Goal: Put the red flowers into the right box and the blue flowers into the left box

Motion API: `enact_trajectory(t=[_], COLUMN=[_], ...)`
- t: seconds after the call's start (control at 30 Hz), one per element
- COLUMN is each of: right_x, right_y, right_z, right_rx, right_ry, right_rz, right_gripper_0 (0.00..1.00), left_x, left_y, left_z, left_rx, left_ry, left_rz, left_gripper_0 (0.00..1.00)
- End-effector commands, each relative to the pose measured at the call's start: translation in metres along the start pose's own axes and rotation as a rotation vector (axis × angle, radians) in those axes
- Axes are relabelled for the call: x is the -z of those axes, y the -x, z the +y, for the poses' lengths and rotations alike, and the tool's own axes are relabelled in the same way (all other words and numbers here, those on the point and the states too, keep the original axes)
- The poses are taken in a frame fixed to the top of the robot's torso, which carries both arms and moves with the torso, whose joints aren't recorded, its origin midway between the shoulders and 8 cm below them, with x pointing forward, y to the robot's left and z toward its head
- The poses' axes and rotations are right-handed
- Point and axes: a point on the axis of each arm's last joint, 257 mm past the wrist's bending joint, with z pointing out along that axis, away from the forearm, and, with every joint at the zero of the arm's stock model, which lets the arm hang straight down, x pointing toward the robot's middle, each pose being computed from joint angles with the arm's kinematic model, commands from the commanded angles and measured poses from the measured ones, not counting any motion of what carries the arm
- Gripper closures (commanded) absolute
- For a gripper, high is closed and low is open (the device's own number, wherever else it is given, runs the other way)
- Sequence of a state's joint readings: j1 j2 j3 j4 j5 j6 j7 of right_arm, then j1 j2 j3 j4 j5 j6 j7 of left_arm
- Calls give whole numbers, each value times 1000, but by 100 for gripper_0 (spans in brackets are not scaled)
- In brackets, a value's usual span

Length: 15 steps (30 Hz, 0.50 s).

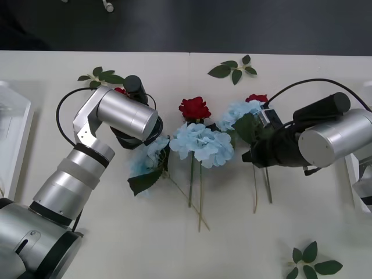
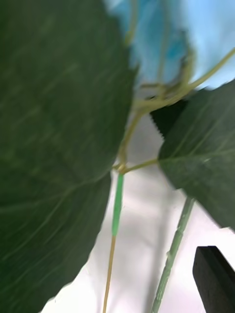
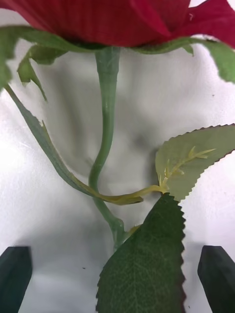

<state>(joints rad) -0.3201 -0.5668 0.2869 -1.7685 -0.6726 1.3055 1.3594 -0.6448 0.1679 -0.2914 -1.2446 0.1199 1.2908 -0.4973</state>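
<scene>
- Nearest, the left hand [image 3: 117, 274] is spread open around the thin green stem of a red artificial rose [image 3: 105, 19], not yet clamped.
- The right hand [image 1: 256, 156] hovers over a pale blue hydrangea-like cluster [image 1: 241, 110]; it is open, though one dark finger alone shows.
- Mid-surface, blue clusters [image 1: 203, 142] and roses [image 1: 195, 107] lie unsorted on the white surface [image 1: 174, 250].
- Sorting seems barely begun.
- The white left box [image 1: 14, 133] and right box [image 1: 356, 180] are cut off; their contents stay hidden.
</scene>
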Motion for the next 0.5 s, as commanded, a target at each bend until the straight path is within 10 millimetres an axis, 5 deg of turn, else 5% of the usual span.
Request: enact_trajectory(t=[0.03,0.07,0.13,0.5], right_x=[11,12,15,32], right_y=[11,10,8,9], right_z=[-4,-5,-8,-48], right_rx=[-18,-17,-22,-106], right_ry=[-26,-31,-43,-131], right_rz=[3,16,33,47], right_gripper_0=[12,12,12,12], left_x=[6,5,5,6], left_y=[13,13,13,18], left_z=[-15,-15,-15,-12], left_rx=[-12,-15,-18,-54], left_ry=[-30,-28,-28,-20], left_rz=[-24,-23,-23,-41], left_gripper_0=[39,72,100,100])
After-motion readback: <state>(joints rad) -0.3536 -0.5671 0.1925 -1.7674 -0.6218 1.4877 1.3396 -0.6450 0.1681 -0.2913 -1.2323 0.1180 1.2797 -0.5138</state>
